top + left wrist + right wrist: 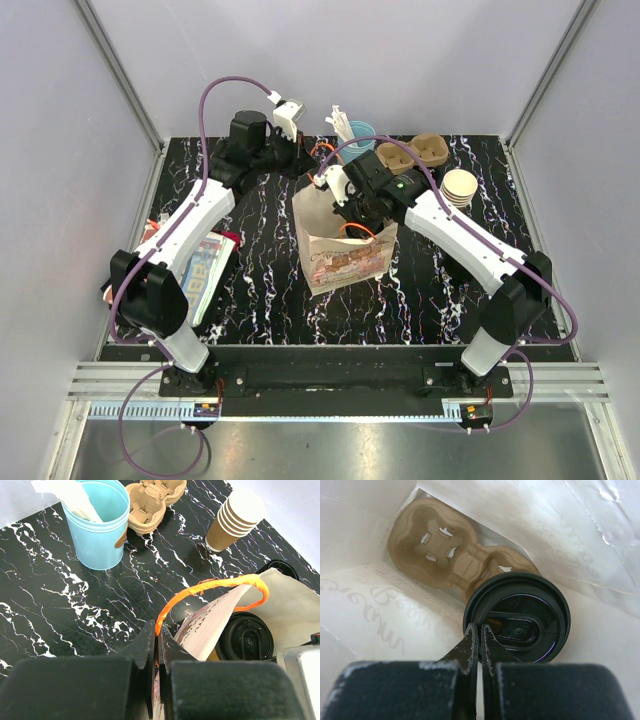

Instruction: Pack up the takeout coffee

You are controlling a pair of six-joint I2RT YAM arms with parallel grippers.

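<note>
Packing state: takeout coffee (520,625) is seen inside paper bag (345,262), black lid on, against pulp carrier (445,555).
Left gripper (157,630): clenched on the bag's orange handle (210,586).
Right gripper (480,630): clenched, tips at the lid's rim.
Bag: stood on table (50,605).

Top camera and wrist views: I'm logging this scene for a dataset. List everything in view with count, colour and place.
table: one, black with white veins, under everything.
paper bag: one, white inside, tan with brown print outside, mid-table.
takeout coffee: one, black lid, inside the bag.
carrier in bag: one, brown, beside the coffee.
cup carriers: one stack, brown, far edge.
paper cups: one stack, tan, far right.
blue cup: one, light blue, white sticks inside, far edge.
flat printed item: one, blue and white, left edge.
left gripper: one, black, shut on the bag's orange handle.
right gripper: one, black, shut, inside the bag at the lid's rim.
</note>
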